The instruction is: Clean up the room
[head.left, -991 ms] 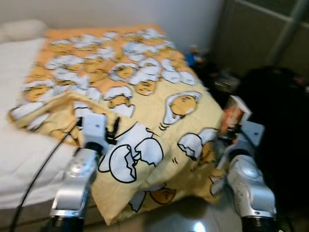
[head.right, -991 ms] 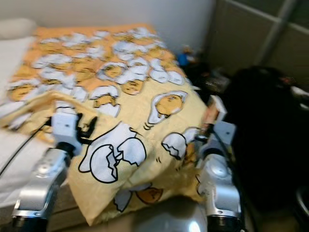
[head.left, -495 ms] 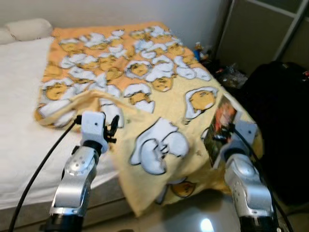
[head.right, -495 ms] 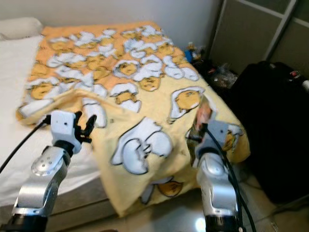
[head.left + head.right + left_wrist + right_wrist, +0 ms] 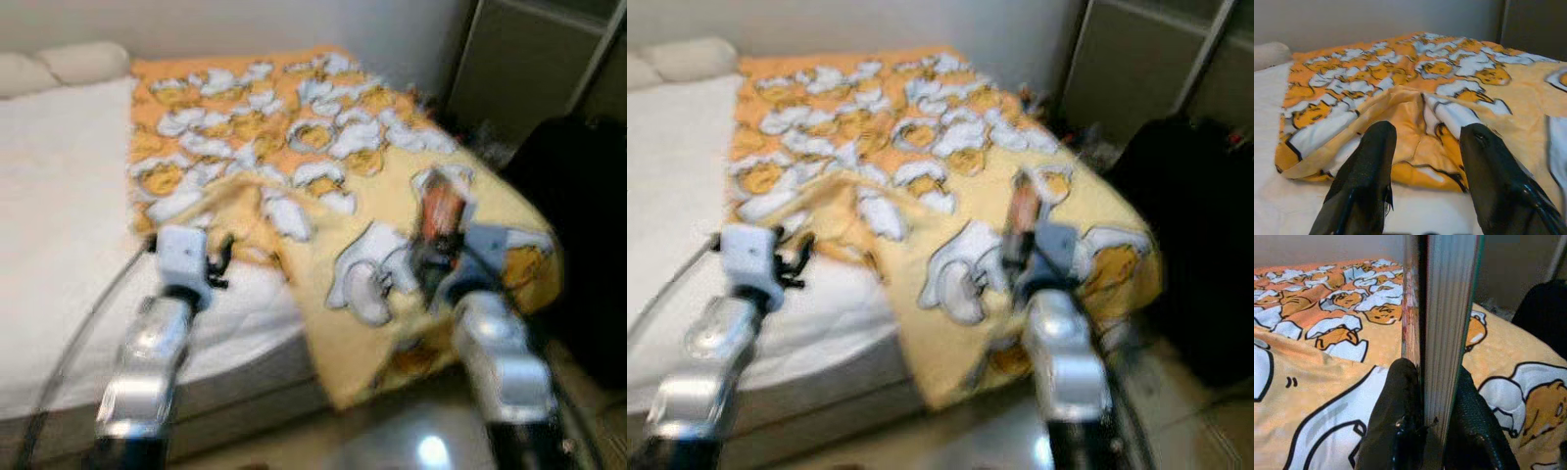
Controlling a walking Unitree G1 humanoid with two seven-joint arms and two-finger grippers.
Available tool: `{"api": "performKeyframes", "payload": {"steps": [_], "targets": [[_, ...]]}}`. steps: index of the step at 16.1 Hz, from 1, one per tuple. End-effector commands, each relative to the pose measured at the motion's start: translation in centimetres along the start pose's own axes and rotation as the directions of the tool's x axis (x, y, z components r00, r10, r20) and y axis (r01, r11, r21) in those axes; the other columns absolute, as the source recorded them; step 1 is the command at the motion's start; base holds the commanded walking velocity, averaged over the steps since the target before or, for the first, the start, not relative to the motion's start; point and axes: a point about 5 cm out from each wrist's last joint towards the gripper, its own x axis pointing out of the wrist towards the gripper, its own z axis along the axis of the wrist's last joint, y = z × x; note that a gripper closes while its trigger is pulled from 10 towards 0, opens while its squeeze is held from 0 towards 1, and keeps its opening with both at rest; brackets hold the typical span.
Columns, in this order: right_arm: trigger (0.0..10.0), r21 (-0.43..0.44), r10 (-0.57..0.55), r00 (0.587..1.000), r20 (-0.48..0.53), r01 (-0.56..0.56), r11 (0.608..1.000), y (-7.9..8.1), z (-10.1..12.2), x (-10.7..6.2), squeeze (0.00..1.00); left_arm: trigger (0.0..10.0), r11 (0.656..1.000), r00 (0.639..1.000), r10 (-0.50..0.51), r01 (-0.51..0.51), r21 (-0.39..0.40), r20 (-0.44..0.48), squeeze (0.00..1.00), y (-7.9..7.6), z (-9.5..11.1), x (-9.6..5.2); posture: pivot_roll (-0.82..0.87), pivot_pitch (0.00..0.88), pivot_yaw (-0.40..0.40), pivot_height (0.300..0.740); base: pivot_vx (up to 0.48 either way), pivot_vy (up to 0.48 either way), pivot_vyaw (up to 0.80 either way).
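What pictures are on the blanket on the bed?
The blanket is yellow and orange with cartoon eggs in cracked white shells, clearest in the left wrist view.

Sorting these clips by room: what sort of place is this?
A bedroom, most likely: a bed with a white sheet, pillows at its head, and a yellow egg-print blanket spread over it.

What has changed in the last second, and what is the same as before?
The camera swung, so the bed and blanket shifted across the picture; neither visibly moved itself. The right gripper still holds the book upright over the blanket. The left gripper stays open, holding nothing.
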Motion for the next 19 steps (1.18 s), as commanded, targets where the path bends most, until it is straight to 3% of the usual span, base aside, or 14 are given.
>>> {"api": "performKeyframes", "payload": {"steps": [1, 9, 13, 19], "targets": [[10.0, 0.006, -0.006, 0.999, 0.043, 0.005, 1.000, 0.07, 0.93, 0.10, 0.00, 10.0, 1.000, 1.000, 0.018, -0.018, 0.023, 0.001, 0.00, 0.76, 0.14, -0.02, 0.01, 0.000, 0.005, 0.740, 0.000, 0.450, 0.00], [10.0, -0.001, 0.013, 0.998, 0.056, -0.013, 1.000, 0.62, 0.94, 0.20, 0.00, 10.0, 1.000, 1.000, 0.016, -0.016, 0.015, 0.009, 0.00, 0.60, 0.48, 0.50, 0.00, 0.000, 0.020, 0.740, 0.000, 0.457, 0.00], [10.0, 0.007, -0.032, 0.998, 0.061, 0.031, 0.999, -0.20, 0.89, -0.28, 0.00, 10.0, 1.000, 1.000, -0.003, 0.003, 0.022, -0.004, 0.00, 0.60, 0.21, 0.75, -0.03, 0.000, 0.043, 0.740, 0.000, 0.462, 0.00], [10.0, -0.005, -0.014, 0.999, 0.047, 0.014, 1.000, 0.00, 0.62, -0.48, 0.00, 10.0, 0.998, 0.998, 0.061, -0.061, 0.015, -0.016, 0.00, 1.42, -0.40, 0.57, -0.02, 0.000, 0.040, 0.740, 0.000, 0.458, 0.00]]}}
